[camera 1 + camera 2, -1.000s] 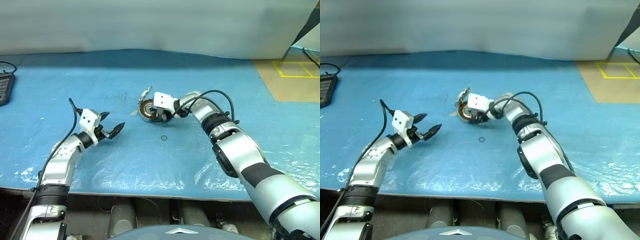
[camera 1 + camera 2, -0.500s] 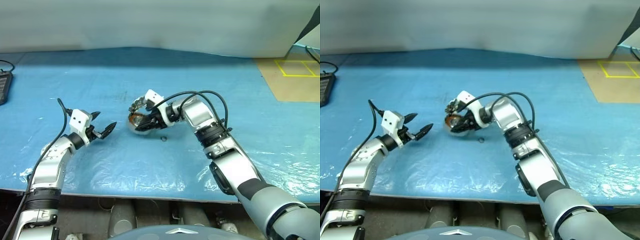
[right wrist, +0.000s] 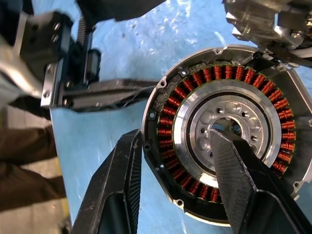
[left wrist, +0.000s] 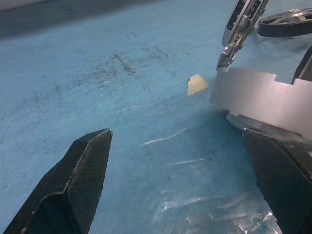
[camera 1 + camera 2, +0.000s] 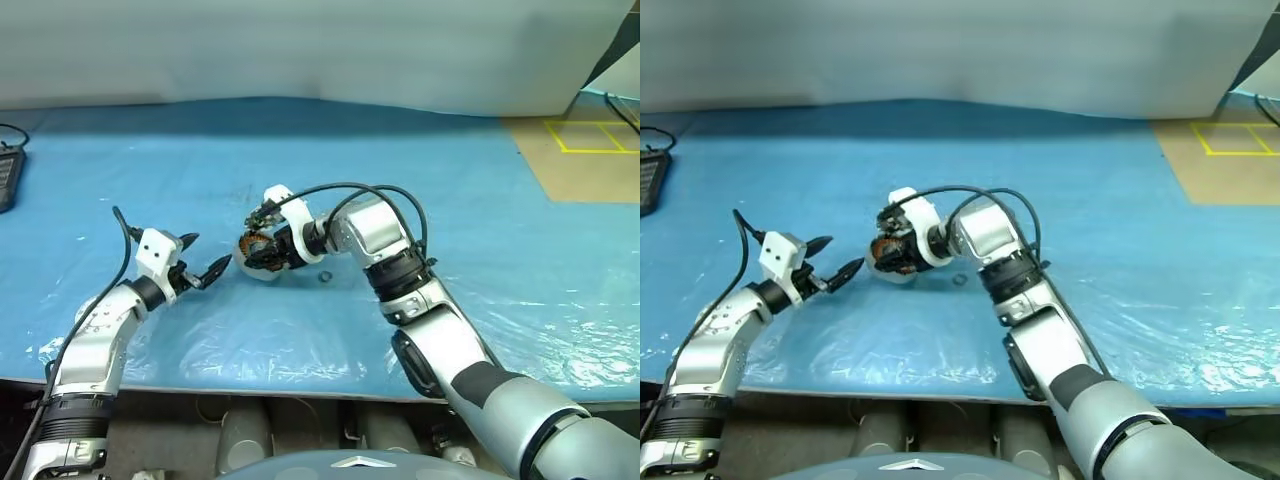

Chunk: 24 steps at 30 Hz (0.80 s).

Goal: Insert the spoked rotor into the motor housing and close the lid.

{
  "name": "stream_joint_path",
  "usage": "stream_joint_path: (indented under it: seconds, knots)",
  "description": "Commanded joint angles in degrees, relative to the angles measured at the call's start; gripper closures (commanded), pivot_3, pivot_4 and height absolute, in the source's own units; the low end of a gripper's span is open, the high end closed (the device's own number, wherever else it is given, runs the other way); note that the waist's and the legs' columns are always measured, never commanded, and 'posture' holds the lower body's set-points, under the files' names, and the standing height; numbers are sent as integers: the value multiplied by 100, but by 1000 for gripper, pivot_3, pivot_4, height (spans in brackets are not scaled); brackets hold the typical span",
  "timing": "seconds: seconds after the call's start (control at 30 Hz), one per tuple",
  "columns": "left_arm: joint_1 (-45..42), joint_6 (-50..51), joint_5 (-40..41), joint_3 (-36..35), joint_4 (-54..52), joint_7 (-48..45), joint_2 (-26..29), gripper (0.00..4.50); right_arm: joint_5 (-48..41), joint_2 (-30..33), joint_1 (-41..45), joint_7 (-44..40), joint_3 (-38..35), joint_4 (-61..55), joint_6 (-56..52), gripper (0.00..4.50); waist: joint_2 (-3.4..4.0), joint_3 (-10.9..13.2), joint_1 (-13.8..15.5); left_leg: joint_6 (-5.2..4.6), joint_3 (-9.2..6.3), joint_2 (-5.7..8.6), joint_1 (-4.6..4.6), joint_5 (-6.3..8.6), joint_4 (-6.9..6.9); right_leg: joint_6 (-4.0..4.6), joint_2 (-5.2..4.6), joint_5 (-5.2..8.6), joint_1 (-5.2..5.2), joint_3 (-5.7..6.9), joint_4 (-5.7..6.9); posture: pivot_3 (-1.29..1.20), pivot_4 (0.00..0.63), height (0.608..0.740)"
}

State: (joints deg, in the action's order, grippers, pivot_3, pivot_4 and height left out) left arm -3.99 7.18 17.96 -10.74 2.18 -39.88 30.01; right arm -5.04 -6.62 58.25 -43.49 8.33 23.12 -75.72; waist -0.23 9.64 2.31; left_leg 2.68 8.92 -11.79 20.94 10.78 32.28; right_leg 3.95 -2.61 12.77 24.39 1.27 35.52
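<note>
My right gripper is shut on the motor housing. One finger is in the central hub and the other is outside the rim. The housing is tilted low over the blue sheet, showing its copper windings. The lid stands open at the rim, its toothed edge showing. The dark spoked rotor lies on the sheet just right of the housing. My left gripper is open and holds nothing, just left of the housing, with its fingers spread towards the housing's silver wall.
A small tan scrap lies near the lid. A black device sits at the far left edge. A brown surface with yellow tape lies at the back right.
My right gripper has drawn the housing left and nearer and rolled over, tipping the housing's open face up on edge. My left arm has pulled back a little to the left, still open.
</note>
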Motion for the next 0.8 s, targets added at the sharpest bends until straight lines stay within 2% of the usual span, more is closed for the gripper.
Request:
stream_joint_path:
  seconds: [0.03,0.27,0.33,0.37,0.4,0.57,0.8]
  knots:
    - [139,19,96,-269,-334,74,114,0,-322,-278,198,361,-308,332,-363,2649,0,0,12,0,0,0,1,0,-2,0,0,0,0,0,-2,0,150,740]
    - [373,74,131,-494,-550,184,179,0,-734,-510,246,814,-400,576,-683,2649,0,-1,9,5,-1,-1,5,-1,-10,-3,7,-1,-1,3,-18,0,150,740]
    - [401,76,141,-514,-570,205,188,0,-892,-437,184,734,-192,447,-754,2649,0,-1,6,6,-1,-3,2,-1,-11,-3,11,-1,-2,3,-17,0,150,740]
    - [408,73,142,-516,-573,212,188,0,-929,-398,159,714,-87,394,-728,1995,0,-1,1,7,-2,-3,1,-1,-10,-3,12,-1,-2,2,-17,0,150,740]
    - [411,70,144,-518,-571,214,189,0,-958,-372,146,712,-16,366,-702,1775,1,0,5,7,-2,-4,1,-1,-11,-3,12,-1,-2,2,-17,0,150,740]
    - [266,74,118,-393,-490,212,147,0,-1255,-333,359,961,-360,137,-914,40,1,0,61,8,-2,-1,10,-1,-9,-4,10,-1,-2,4,-20,0,150,740]
    - [-27,52,107,-233,-221,50,155,0,-1830,16,768,977,-1092,-245,-1556,40,1,0,85,11,-1,-2,11,-3,-6,-7,13,-3,-1,4,-16,0,150,740]
